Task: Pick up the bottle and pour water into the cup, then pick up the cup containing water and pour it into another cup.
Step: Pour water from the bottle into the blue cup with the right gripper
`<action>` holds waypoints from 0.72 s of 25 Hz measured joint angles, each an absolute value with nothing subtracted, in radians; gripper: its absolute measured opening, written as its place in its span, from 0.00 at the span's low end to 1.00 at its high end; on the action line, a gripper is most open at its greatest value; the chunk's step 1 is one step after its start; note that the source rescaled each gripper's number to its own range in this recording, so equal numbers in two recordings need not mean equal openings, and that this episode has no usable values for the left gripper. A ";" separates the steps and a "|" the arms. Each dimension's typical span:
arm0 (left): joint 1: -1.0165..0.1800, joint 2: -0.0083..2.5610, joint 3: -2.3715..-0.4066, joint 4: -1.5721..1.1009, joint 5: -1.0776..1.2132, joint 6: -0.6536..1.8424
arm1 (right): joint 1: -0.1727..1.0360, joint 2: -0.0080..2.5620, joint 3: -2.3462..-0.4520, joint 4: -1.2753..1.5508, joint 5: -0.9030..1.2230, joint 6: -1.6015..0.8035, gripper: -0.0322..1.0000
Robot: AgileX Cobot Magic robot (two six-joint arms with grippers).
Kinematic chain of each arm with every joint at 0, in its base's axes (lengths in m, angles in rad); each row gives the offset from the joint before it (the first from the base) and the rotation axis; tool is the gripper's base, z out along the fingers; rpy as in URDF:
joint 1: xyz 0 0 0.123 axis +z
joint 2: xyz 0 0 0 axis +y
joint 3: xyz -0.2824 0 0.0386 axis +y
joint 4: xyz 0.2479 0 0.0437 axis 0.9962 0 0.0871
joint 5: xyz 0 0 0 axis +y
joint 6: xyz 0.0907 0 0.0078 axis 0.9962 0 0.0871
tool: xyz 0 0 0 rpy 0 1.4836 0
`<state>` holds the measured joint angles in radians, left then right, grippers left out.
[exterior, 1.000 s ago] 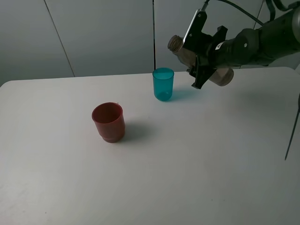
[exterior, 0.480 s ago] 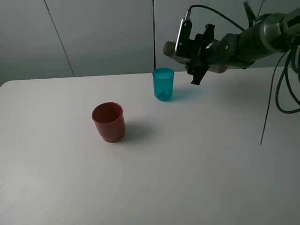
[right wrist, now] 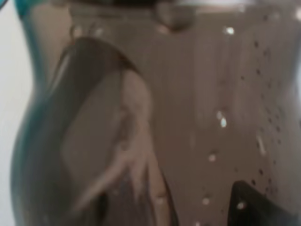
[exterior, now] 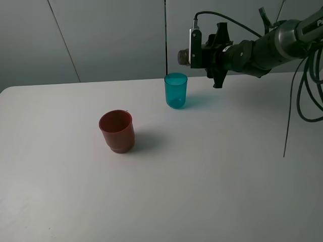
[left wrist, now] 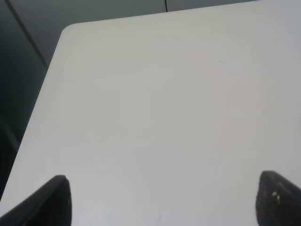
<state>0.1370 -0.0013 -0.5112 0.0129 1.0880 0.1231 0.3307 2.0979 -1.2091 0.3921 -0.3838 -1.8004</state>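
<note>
My right gripper [exterior: 218, 54] is shut on the grey-tinted bottle [exterior: 183, 56] and holds it about level in the air. Its open neck points left, just above and slightly right of the teal cup [exterior: 175, 91]. The gripper hides most of the bottle's body. In the right wrist view the bottle [right wrist: 188, 117] fills the frame, with droplets on its wall. The teal cup stands upright at the back of the table. The red cup [exterior: 117, 131] stands upright to its front left. My left gripper [left wrist: 167, 200] is open and empty over bare table.
The white table [exterior: 202, 176] carries only the two cups. Its far corner and edge show in the left wrist view [left wrist: 66, 33]. A grey wall stands behind. Black cables [exterior: 298, 91] hang at the right.
The right arm has turned the bottle from a slant to about level. The neck has come left and slightly down toward the teal cup. The cups have not moved.
</note>
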 joint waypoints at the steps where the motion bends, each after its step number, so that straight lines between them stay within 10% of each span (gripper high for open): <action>1: 0.137 -0.001 -0.511 0.013 1.088 0.123 | 0.331 2.100 -1.209 0.396 -0.386 -1.817 0.03; 18: 0.137 -0.001 -0.511 0.013 1.088 0.123 | 0.331 2.108 -1.209 0.402 -0.438 -1.904 0.03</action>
<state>0.1370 -0.0013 -0.5112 0.0129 1.0880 0.1231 0.3307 2.1078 -1.2091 0.4024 -0.4379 -1.9038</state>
